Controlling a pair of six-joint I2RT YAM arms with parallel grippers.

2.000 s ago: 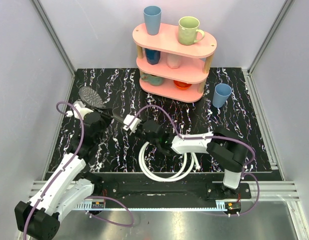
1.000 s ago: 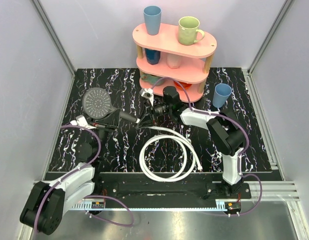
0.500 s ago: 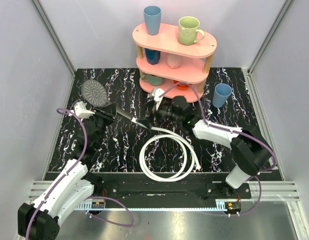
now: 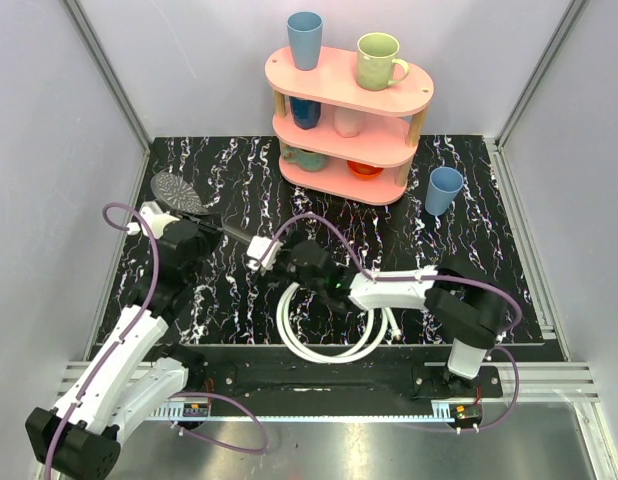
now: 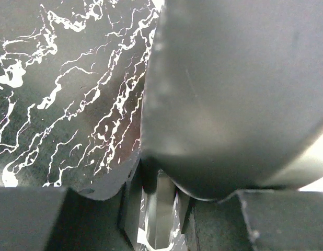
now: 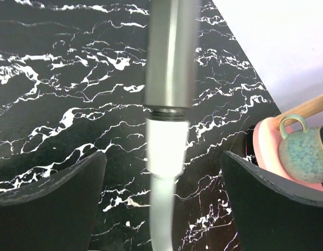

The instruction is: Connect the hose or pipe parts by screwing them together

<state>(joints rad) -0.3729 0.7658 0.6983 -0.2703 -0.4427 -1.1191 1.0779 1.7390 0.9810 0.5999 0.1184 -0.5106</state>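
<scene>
The right gripper (image 4: 272,256) has dropped back from the shelf (image 4: 349,95), jaws spread either side of the fitting (image 6: 165,149) on the hose (image 4: 286,330); the left gripper (image 4: 194,232) pinches the shower head (image 4: 175,190) handle. A crooked regrasp could cross-thread the joint.

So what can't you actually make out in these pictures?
- Left wrist view: the shower head fills the upper right, blurred, hiding what lies behind it.
- Right wrist view: the hose fitting's joint with the handle is blurred; tightness unclear.
- Top view: the right pincer covers that joint; the shelf's upper tiers partly hide its lower ones.
</scene>
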